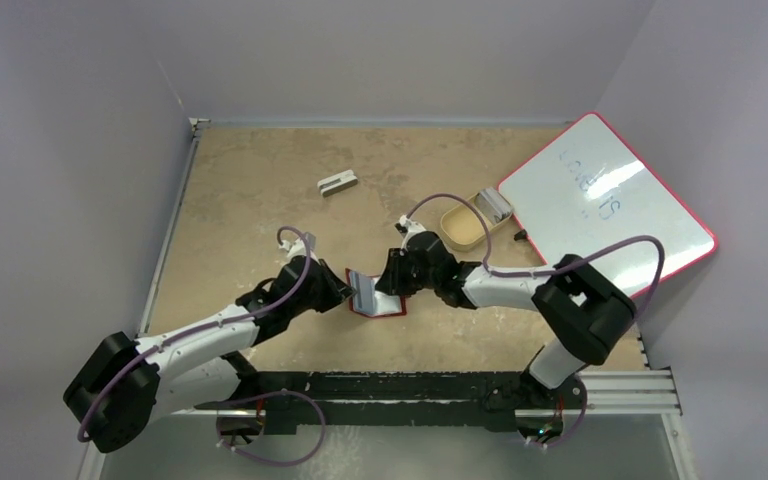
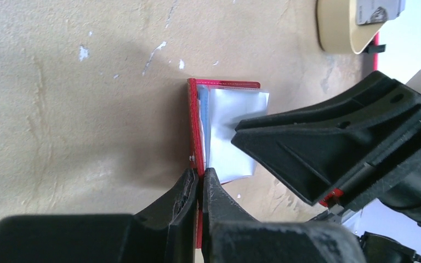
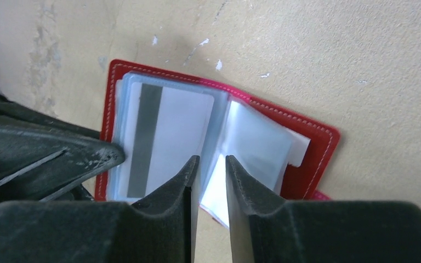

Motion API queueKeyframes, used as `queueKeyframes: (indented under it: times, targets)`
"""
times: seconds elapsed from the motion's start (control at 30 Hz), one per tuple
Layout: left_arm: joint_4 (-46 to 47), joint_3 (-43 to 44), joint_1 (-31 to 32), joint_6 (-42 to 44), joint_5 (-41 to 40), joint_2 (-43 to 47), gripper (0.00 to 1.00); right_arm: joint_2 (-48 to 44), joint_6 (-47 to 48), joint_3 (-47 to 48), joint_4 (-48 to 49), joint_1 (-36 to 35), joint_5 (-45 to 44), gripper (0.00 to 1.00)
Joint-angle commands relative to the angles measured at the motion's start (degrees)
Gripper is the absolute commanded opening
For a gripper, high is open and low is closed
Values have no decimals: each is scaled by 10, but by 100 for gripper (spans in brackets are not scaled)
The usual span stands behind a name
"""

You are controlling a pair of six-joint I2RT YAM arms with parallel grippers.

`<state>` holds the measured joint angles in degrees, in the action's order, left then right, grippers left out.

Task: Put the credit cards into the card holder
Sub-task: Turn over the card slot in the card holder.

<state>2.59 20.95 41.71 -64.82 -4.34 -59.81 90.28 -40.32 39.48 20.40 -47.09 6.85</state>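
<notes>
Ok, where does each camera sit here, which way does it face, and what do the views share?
Top external: fixed above and behind the bases, looking down on the table; both arms whole, left gripper and right gripper meeting at the card holder.
Left wrist: wrist-mounted, looks along its own shut fingers pinching the holder's red cover; the right gripper intrudes.
Right wrist: wrist-mounted, looks past its slightly parted fingers at a credit card sleeved inside.
Shared: all three show the card holder; each wrist view shows the other gripper.

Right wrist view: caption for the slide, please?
Open red card holder, striped card sleeved inside; right gripper slightly parted over a clear sleeve.
</notes>
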Motion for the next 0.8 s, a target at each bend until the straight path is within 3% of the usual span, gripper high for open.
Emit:
queueKeyframes:
  times: [0.0, 0.43, 0.77]
  targets:
    - [-29, 35, 1, 32, 4, 1, 0, 43, 12, 33, 25, -3, 3, 24]
    - [160, -11, 1, 14, 93, -25, 0, 102, 2, 24, 62, -11, 21, 19]
    - [191, -18, 1, 14, 96, -55, 0, 104, 2, 22, 63, -12, 18, 21]
